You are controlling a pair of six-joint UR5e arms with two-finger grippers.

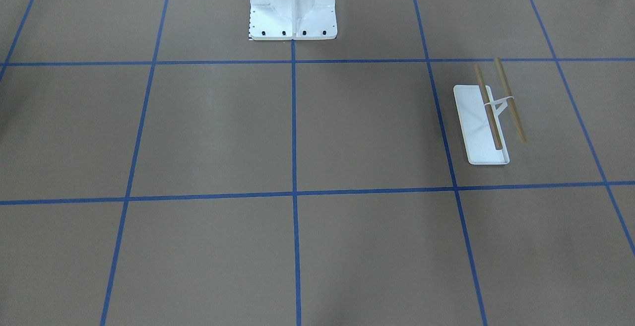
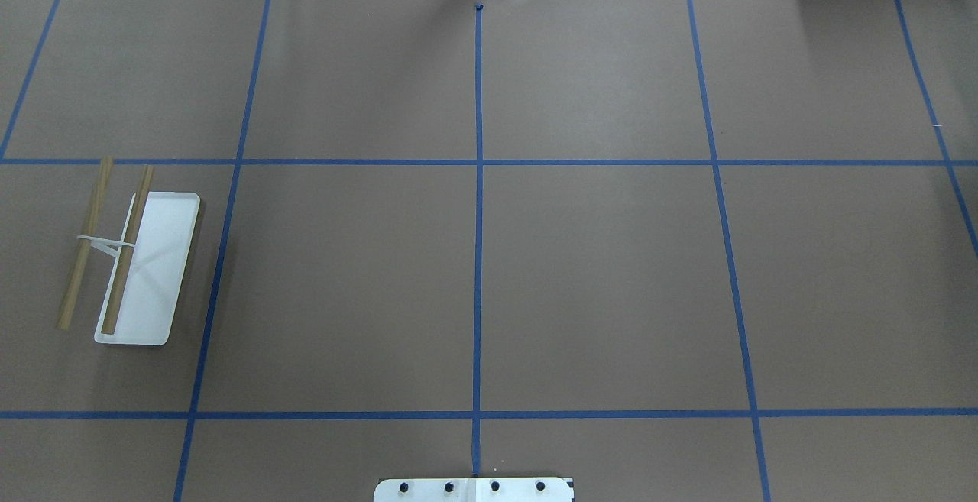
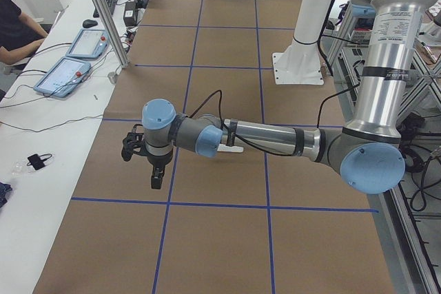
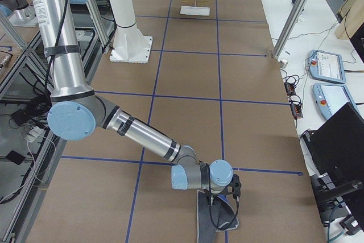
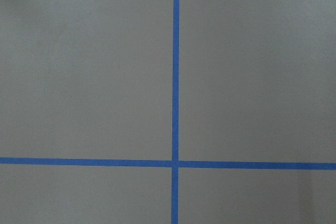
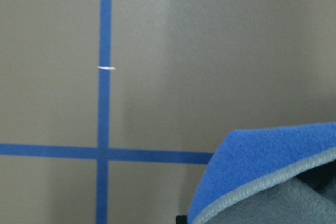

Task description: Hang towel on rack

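Rack point(image 2: 131, 257): flat white tray base, thin white upright, two parallel tan wooden rods; stands upright on the robot's left side of the table. Towel point(image 6: 262, 153): fuzzy royal blue, pale-grey stitched edge, rumpled, one corner turned over; at the table's right end, well apart from the rack.

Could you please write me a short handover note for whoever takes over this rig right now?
Left tool: hangs over bare table; open or shut cannot be told.
Right tool: grips the towel.
Towel: held by the right tool at the robot's right end.
Rack: stands on the robot's left side, both rods bare.
Done: nothing hung yet.
Left: carry the towel across, drape it over a rod.
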